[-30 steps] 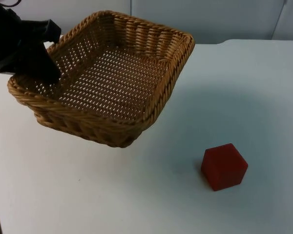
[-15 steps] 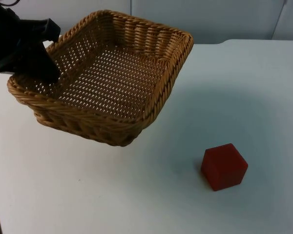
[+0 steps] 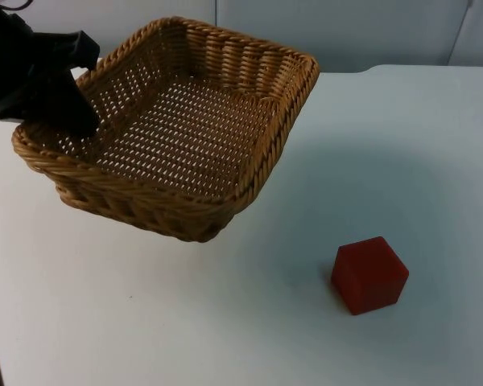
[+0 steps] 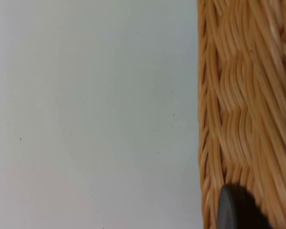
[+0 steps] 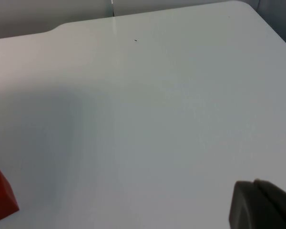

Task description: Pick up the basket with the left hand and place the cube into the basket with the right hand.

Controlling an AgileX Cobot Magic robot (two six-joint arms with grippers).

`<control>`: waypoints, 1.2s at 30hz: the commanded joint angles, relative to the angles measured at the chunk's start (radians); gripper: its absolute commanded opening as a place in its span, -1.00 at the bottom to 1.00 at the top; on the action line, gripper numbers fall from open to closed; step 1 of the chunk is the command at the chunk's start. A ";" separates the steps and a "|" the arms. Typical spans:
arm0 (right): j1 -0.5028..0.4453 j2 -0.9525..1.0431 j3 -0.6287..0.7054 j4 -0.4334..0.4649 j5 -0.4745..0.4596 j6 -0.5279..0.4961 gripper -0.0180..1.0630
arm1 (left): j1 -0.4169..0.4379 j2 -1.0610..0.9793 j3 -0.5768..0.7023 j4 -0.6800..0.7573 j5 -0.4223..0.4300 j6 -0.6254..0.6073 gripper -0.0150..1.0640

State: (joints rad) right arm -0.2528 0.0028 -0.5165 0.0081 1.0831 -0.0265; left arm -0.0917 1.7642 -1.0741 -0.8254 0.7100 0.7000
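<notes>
A square wicker basket [image 3: 185,129] fills the upper left of the top view, and it looks slightly tilted. My left gripper [image 3: 74,119] is shut on the basket's left rim, one finger inside and the other outside the wall. In the left wrist view a black fingertip [image 4: 236,210] presses against the woven basket wall [image 4: 243,95]. A red cube [image 3: 369,274] rests on the white table to the lower right of the basket, well apart from it. The right wrist view catches an edge of the cube [image 5: 1,200]; my right gripper [image 5: 260,207] hangs over bare table beyond it.
The white table [image 3: 402,145] stretches open between basket and cube and to the right. The grey partition wall [image 3: 370,32] closes off the far edge behind the basket.
The basket has stayed in place with my left gripper. The cube has stayed where it was.
</notes>
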 commanded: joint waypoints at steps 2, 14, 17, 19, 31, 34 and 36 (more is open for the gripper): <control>-0.006 -0.003 0.005 -0.008 -0.005 0.000 -0.97 | 0.003 -0.013 -0.010 -0.035 -0.002 -0.001 -0.98; -0.006 -0.003 0.005 -0.008 -0.007 0.000 -0.97 | 0.003 -0.013 -0.010 -0.035 -0.007 -0.001 -0.98; -0.006 -0.003 0.005 -0.008 -0.007 0.000 -0.97 | 0.003 -0.013 -0.010 -0.035 -0.007 -0.001 -0.98; -0.006 -0.003 0.005 0.000 -0.007 0.000 -0.97 | 0.003 -0.013 -0.010 -0.035 -0.007 -0.001 -0.98; -0.006 -0.003 0.005 0.009 -0.007 0.000 -0.97 | 0.003 -0.013 -0.010 -0.035 -0.009 -0.001 -0.98; -0.006 -0.003 0.005 0.018 -0.007 0.000 -0.97 | 0.003 -0.013 -0.010 -0.035 -0.009 -0.001 -0.98; -0.006 -0.003 0.005 0.020 -0.007 0.000 -0.97 | 0.003 -0.013 -0.010 -0.035 -0.009 -0.001 -0.98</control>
State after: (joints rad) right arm -0.2528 0.0028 -0.5165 0.0226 1.0831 -0.0265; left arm -0.0917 1.7642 -1.0741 -0.8254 0.7047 0.7000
